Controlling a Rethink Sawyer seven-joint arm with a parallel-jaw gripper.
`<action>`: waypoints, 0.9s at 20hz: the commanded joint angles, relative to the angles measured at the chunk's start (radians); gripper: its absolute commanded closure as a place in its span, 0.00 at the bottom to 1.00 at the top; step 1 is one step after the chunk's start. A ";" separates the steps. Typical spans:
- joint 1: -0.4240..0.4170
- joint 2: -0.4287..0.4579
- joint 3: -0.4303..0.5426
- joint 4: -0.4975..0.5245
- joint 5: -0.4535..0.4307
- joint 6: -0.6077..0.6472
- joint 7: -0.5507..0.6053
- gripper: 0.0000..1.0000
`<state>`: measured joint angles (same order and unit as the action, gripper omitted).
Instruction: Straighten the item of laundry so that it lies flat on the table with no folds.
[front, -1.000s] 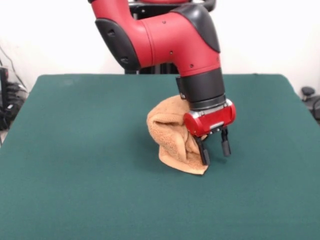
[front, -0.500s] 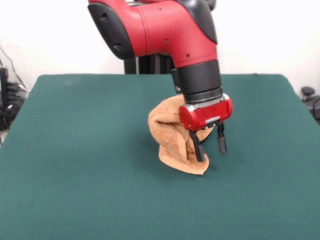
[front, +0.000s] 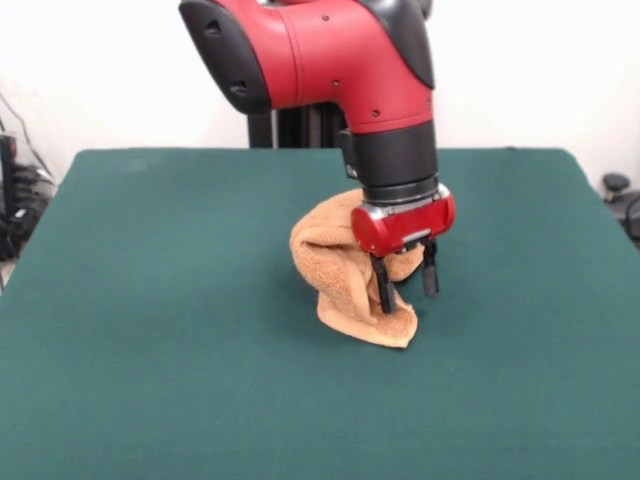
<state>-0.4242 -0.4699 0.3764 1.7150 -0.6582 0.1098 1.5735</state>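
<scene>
Behind everything we see a plain white wall (front: 540, 70). At the left edge we make out dark equipment w/ cables (front: 18, 205) — too dim to identify. At the right edge sits a black object (front: 620, 195), prob. on the floor — we can't tell what.

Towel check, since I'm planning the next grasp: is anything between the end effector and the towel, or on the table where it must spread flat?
Nothing visible. The open end effector hangs right at the crumpled towel, and no other object shows on the green table around it.
</scene>
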 joint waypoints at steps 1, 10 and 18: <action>0.041 0.086 -0.007 -0.013 -0.009 0.147 0.021 0.00; 0.044 0.078 -0.010 -0.013 -0.021 0.115 0.037 0.00; 0.060 0.066 -0.036 -0.020 -0.024 0.106 0.052 0.00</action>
<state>-0.4112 -0.4707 0.3687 1.7150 -0.6582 0.1332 1.5735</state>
